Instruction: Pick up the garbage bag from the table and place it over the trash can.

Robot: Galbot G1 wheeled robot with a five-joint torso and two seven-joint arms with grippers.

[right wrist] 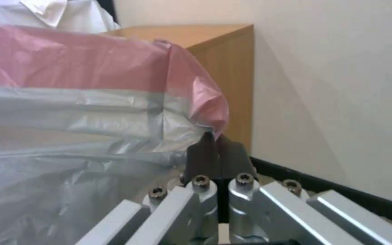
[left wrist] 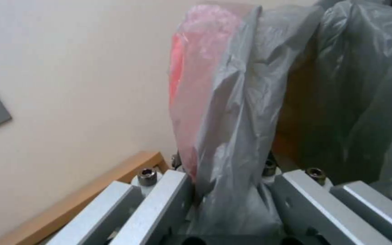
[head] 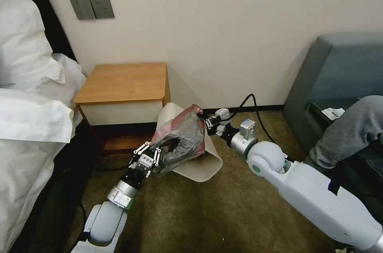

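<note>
While one garbage bag [head: 183,133] drapes one trash can [head: 207,165], left end effector [head: 153,156] and right end effector [head: 205,119] each pinch its edge, beside one worktop [head: 123,83].

**Bag stretched across the bin's mouth**

We see the garbage bag [head: 181,135], crinkly translucent grey plastic with a pinkish-red band along its mouth, pulled open and taut over the near side of the trash can [head: 199,165]. The pale cream bin stands on the carpet, tilted, just beside the table [head: 123,85]. That small cabinet has an orange-brown wooden top, a cream drawer front and a low shelf below.
</note>
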